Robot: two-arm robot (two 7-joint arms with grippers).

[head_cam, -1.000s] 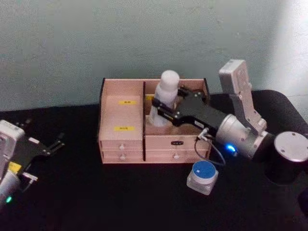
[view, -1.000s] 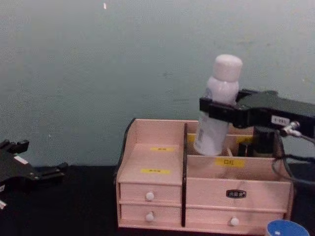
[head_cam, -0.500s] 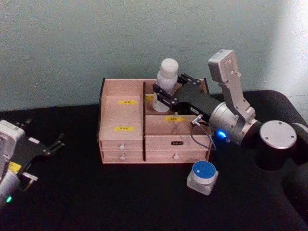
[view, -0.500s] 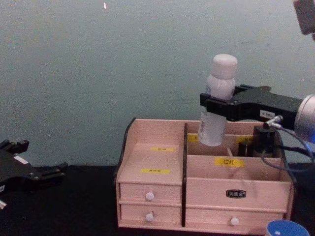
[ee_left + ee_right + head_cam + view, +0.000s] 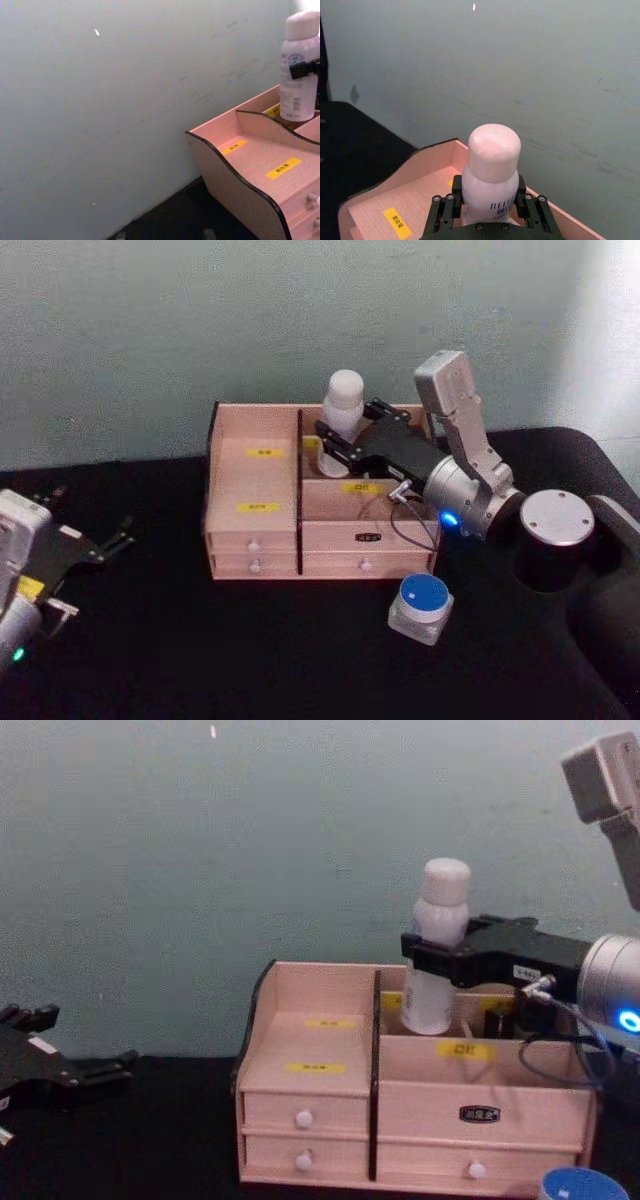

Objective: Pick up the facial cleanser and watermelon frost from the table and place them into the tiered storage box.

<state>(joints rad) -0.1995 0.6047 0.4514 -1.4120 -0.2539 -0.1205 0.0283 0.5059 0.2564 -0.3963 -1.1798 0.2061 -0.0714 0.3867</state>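
My right gripper (image 5: pixel 343 437) is shut on the facial cleanser (image 5: pixel 343 403), a tall white bottle held upright by its upper body. The bottle's lower part sits inside the rear right compartment of the tiered storage box (image 5: pixel 255 480), a pale pink organiser. Its base is still in view over the compartment wall. The chest view has the gripper (image 5: pixel 436 948) clamped across the cleanser (image 5: pixel 429 1003) above the box (image 5: pixel 310 1040). From the right wrist, both fingers (image 5: pixel 444 207) hug the bottle (image 5: pixel 491 152). The watermelon frost (image 5: pixel 421 605), a squat jar with a blue lid, stands on the table in front of the box's right end.
My left gripper (image 5: pixel 113 537) rests open low at the far left of the black table (image 5: pixel 200 650), away from the box. A small dark bottle (image 5: pixel 530 1010) stands in the rear right compartment beside the cleanser. A pale wall rises right behind the box.
The right gripper has carried the cleanser toward the back of the box and lowered it, so its lower part now sits inside the rear compartment. The left arm has not moved.
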